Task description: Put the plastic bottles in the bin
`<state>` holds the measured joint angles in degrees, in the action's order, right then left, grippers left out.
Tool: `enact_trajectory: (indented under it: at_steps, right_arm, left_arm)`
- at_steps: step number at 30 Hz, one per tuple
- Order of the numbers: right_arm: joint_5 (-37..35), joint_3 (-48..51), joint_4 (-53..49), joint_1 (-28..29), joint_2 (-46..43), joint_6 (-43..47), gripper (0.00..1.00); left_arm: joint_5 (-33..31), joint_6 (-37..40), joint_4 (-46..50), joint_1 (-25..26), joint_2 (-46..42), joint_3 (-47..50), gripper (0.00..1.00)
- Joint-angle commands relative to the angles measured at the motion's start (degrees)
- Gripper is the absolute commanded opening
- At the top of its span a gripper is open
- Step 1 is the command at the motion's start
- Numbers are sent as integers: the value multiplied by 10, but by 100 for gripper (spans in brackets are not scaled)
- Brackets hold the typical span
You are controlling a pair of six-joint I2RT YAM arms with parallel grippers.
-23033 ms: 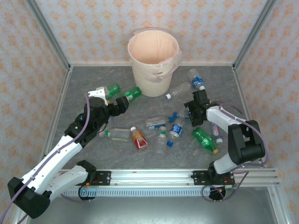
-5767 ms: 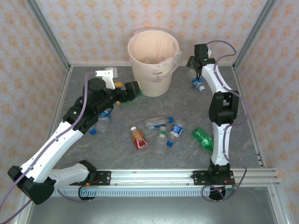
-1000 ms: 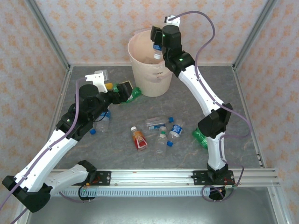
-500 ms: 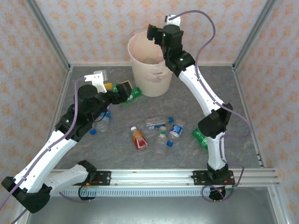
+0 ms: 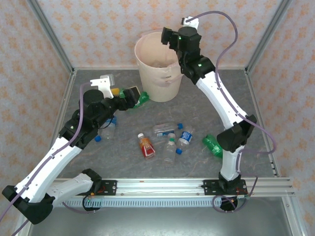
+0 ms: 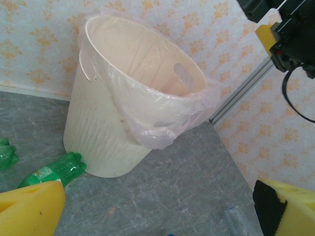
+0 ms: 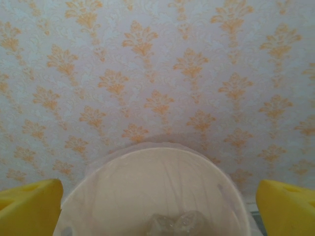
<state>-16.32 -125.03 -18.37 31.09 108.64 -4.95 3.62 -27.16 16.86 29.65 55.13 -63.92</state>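
Over the large round cream-beige plastic bin [image 5: 155, 81], lined with a thin pinkish plastic bag [image 6: 162, 130], the right gripper [image 5: 167, 38] hangs just above the far rim with its yellow-padded jaws wide apart and nothing between them; its wrist camera looks down on what seems to be a clear crumpled plastic bottle [image 7: 179, 222] lying at the bin's bottom. The left gripper [image 5: 125, 93], jaws likewise spread and empty, hovers about level with the bin's rim on the left arm's side, well above a small green plastic bottle [image 6: 51, 172] that rests on its side against the bin's base. More bottles lie scattered in front of the bin, well apart from it: several clear plastic bottles with blue caps [image 5: 185, 136], a red-orange plastic bottle with a white cap [image 5: 146, 146] and a second green plastic bottle [image 5: 212, 145] on the right arm's side. The step in hand looks to be the left arm's pick of the green bottle by the bin. It would go best with the jaws brought down astride the bottle's middle, across its width, since a round body so near the bin wall may roll or wedge; once gripped, the bottle should rise above the rim before crossing it, clear of the loose bag edge, with the right arm drawn away from the bin's mouth first
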Motion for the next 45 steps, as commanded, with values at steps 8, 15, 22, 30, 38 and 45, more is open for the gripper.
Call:
enact_trajectory:
  at_steps: [8,15,22,30,38,45]
  right_arm:
    - [-112,253,-18,-2,-192,-49,100]
    - [-111,414,-59,-38,-315,-112,100]
    - [-72,519,-136,-112,-386,-160,100]
    - [2,619,-211,-173,-405,-183,98]
    - [54,716,-186,-245,-380,-168,86]
    - [77,728,-176,-283,-288,-149,78]
  left_arm:
    - [136,-6,-66,6,60,7,99]
    - [168,-6,-99,28,110,-3,99]
    - [183,10,-101,55,164,-36,99]
    - [188,17,-105,66,185,-49,99]
    - [184,19,-100,66,183,-52,99]
    - [173,21,-91,67,176,-51,99]
